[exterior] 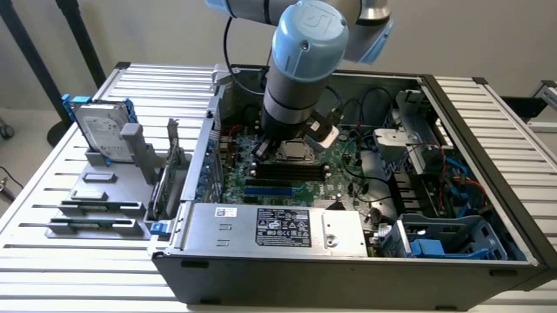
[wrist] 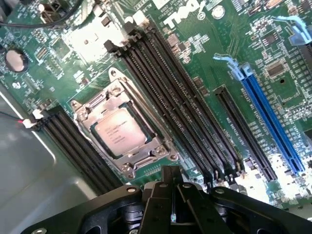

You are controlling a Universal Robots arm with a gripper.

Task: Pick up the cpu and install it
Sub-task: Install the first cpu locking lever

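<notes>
Nearest you in the exterior view, the white slatted table [exterior: 78, 274] carries the open computer case [exterior: 348, 274], with the power supply [exterior: 278, 228] along its near edge. On the exterior view's left, outside the case, a grey holder [exterior: 100, 195] keeps the silver hard drive [exterior: 100, 134] with blue rails standing upright; you need not touch that. Look further in, to the green motherboard [wrist: 204, 53]: your pincer [wrist: 171, 195] hangs just above it, with its fingers closed together and nothing between them. The cpu [wrist: 119, 132] lies flat inside its socket frame [wrist: 146, 156] on the board, between two banks of black memory slots [wrist: 190, 117], just beside the pincer tip and apart from it. By my reading the chip is already seated, so the picking up and placing look done; whether the retaining frame is latched down over it you cannot tell from here. In the exterior view the arm [exterior: 301, 85] stands nearly upright over that same socket area, in the middle of the case. Nearer you, toward the right, sit the drive cage [exterior: 418, 137] and bundled cables [exterior: 461, 186]
</notes>
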